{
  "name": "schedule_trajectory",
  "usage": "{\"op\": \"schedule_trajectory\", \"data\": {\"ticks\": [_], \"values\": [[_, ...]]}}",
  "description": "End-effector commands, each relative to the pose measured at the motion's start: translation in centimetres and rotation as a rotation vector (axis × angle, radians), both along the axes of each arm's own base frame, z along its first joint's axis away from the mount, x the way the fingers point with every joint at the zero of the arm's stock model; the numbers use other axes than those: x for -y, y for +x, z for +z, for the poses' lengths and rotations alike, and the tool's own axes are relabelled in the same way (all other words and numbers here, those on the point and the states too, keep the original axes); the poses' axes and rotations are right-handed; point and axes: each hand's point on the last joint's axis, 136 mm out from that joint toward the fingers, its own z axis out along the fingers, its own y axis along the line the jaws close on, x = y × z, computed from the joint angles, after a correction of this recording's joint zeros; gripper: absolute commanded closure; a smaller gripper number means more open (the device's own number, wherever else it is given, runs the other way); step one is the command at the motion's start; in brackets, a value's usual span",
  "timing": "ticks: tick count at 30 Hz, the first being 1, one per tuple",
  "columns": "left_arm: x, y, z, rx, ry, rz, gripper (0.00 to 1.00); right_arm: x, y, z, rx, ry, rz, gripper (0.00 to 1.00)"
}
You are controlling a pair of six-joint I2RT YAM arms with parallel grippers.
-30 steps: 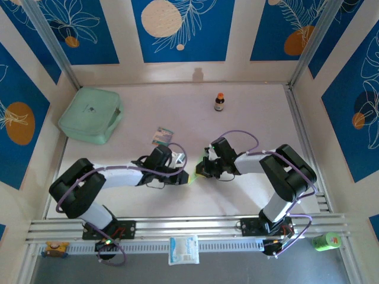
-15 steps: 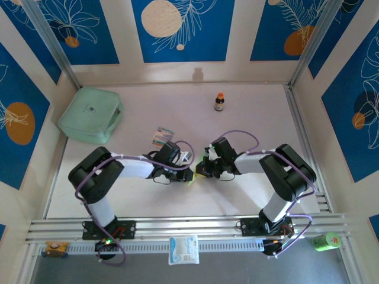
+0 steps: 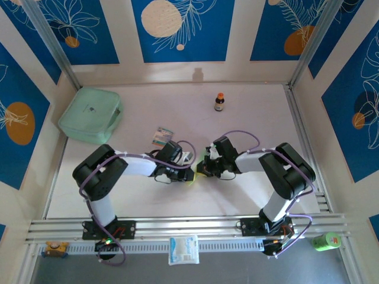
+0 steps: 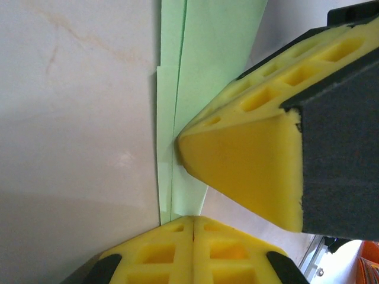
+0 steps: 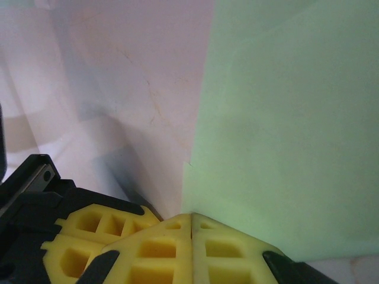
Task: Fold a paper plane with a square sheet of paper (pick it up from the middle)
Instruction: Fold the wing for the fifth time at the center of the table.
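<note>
Reaching in from the near edge, both arms meet at the middle of the surface (image 3: 254, 124). The left fingers (image 4: 190, 232) are pressed together, their tips at the folded edge of the pale green sheet of paper (image 4: 219, 53). The right fingers (image 5: 192, 229) are likewise closed, tips against it. Whether either pair actually pinches it cannot be told. Just beyond lies a striped packet (image 3: 161, 136), then a mint box (image 3: 91, 115) far left and a small bottle (image 3: 219, 102).
</note>
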Motion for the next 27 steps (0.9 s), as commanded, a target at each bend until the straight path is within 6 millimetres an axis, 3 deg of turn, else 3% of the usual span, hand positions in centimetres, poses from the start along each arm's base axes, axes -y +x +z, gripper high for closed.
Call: {"op": "schedule_trajectory", "data": {"ticks": [1,7,27], "values": [[-4.3,-3.7,-6.2,-0.153,0.219,0.021,1.00,1.3,1.4,-1.1,0.002,-0.035,-0.049,0.94],[-5.0,-4.8,-7.4,-0.193,0.218,0.038,1.00,2.5,2.8,-0.6,0.020,-0.028,-0.086,0.93],[-4.7,-4.7,-6.9,-0.179,0.207,0.029,1.00,7.3,6.4,-1.1,0.068,-0.159,-0.206,0.94]]}}
